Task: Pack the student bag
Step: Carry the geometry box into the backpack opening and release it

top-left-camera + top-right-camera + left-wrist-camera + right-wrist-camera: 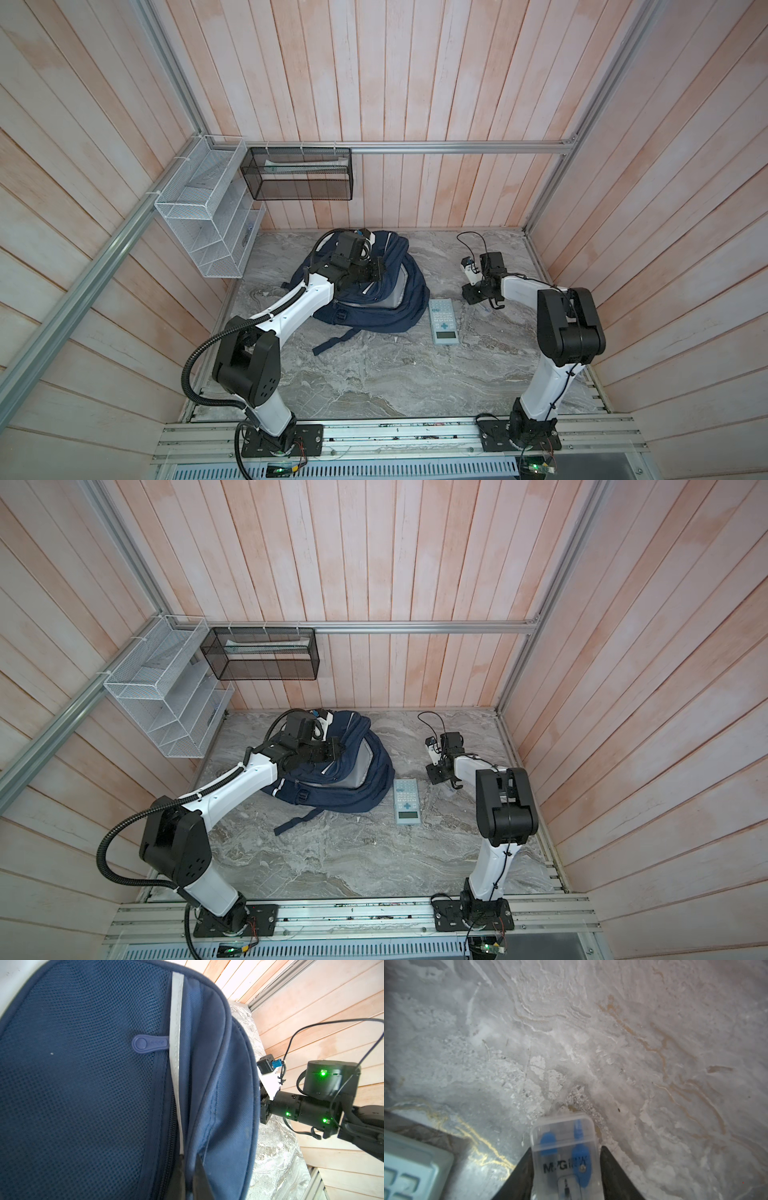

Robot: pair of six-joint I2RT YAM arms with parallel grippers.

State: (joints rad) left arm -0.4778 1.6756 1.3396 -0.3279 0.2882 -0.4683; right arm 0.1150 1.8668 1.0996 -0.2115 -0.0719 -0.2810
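While left gripper (190, 1166) pinches bag (374, 291) fabric, packing looks barely begun: calculator (443, 326) loose on table (374, 374); case (562, 1136) between right gripper's closing fingers, outside bag.

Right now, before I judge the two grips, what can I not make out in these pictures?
student bag inside: both top views, left arm and folded fabric cover it.
left gripper: left wrist view, lower edge cuts its fingers.
right gripper on clear case: right wrist view, contact unsure; print blurred.
calculator keys: top views, too small.
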